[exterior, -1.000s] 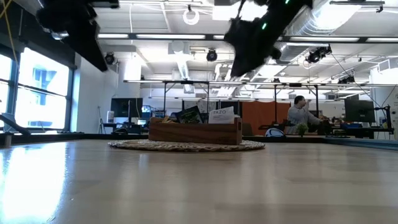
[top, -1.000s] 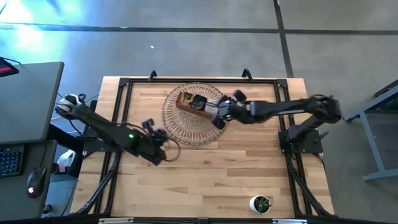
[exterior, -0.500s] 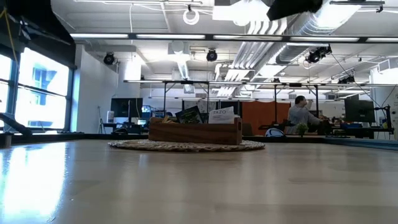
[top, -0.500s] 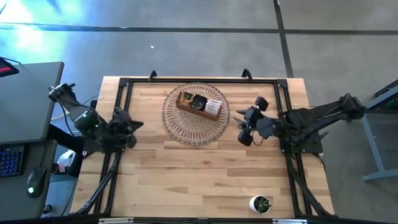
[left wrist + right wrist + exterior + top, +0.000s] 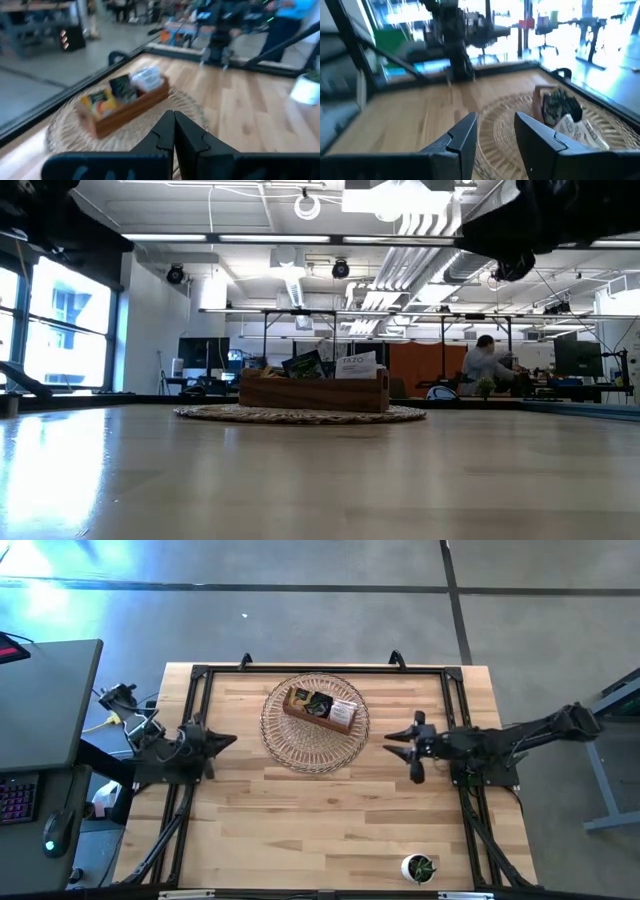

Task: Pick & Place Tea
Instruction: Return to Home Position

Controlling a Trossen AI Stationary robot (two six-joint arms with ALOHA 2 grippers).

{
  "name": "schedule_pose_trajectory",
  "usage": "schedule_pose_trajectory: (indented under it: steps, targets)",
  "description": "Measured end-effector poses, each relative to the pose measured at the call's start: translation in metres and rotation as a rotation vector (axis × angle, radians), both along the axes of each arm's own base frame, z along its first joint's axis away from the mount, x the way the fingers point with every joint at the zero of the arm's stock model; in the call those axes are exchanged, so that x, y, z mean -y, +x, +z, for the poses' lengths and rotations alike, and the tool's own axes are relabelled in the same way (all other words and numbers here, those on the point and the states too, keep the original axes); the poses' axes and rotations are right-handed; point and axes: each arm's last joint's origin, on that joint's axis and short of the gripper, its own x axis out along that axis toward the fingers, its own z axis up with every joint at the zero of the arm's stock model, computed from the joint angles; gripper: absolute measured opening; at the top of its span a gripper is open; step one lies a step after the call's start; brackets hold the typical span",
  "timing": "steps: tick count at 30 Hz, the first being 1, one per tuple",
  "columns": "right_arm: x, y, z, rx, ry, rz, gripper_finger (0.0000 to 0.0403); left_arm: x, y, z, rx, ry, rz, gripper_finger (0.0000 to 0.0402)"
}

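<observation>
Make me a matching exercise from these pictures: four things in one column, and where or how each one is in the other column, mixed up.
Column one:
1. left gripper
2. right gripper
3. wooden tray
4. potted plant

Column two:
A. on the round woven mat
B. open, at the right side of the table
C. alone near a table edge, away from the mat
D. shut, at the left side of the table

Pairs: 1-D, 2-B, 3-A, 4-C.
</observation>
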Motion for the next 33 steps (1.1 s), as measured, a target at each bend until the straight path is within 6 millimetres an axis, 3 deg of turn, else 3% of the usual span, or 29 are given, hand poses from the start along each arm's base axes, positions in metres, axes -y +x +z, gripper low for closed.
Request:
schedule_pose_trajectory:
  steps: [6,9,14,20,22,26,33]
  targets:
    - [0.009,-0.024,-0.026,0.086,-0.032,-0.004,0.0129,0.009,0.007,-0.018,0.071,0.130,-0.147,0.0000]
    - [0.010,-0.031,-0.033,0.108,-0.039,-0.011,0.0129,0.009,0.008,-0.026,0.064,0.213,-0.107,0.0000]
    - [0.011,-0.041,-0.031,0.147,-0.106,0.004,0.0129,0.004,0.004,-0.023,0.097,0.167,-0.019,0.0000]
    - [0.013,-0.048,-0.032,0.133,-0.150,-0.024,0.0129,0.016,0.012,-0.038,0.159,0.072,-0.257,0.0000]
    - [0.013,-0.048,-0.033,0.127,-0.151,-0.023,0.0129,0.020,0.015,-0.049,0.178,0.104,-0.299,0.0000]
    - [0.013,-0.048,-0.033,0.123,-0.152,-0.020,0.0129,0.021,0.017,-0.049,0.174,0.169,-0.341,0.0000]
    - [0.015,-0.048,-0.034,0.096,-0.173,-0.083,0.0129,0.009,0.024,-0.043,0.184,0.433,-0.314,0.0000]
